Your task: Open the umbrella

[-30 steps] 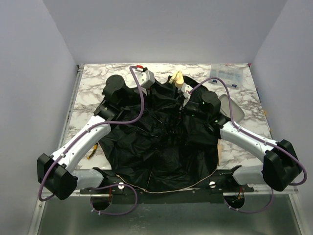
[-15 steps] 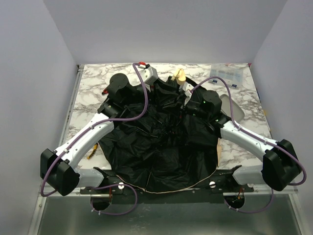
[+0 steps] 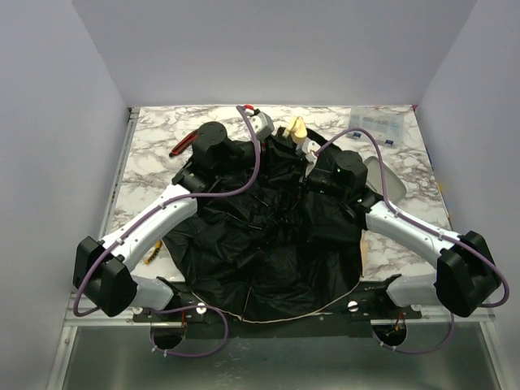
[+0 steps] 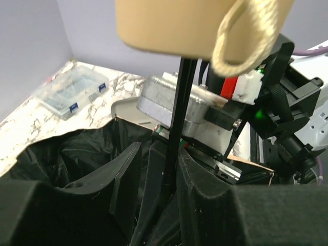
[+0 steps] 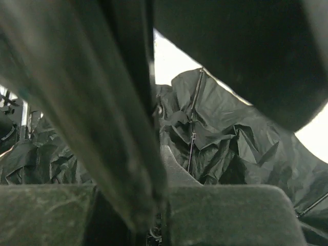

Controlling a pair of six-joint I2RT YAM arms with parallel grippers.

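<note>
Top external: umbrella [image 3: 268, 244] fabric reaches table's [image 3: 154, 138] near edge; left claw [image 4: 171, 177] open around its shaft, right claw [image 3: 306, 156] pinches it.

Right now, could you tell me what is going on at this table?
Two robot arms are working on the umbrella, which lies on the marble table with its black lining spread upward, slack and crumpled. Both reach to its cream handle at the far side. The right gripper seems to have its jaws clamped on the shaft; the left gripper has its jaws either side of it, grip unclear.
</note>
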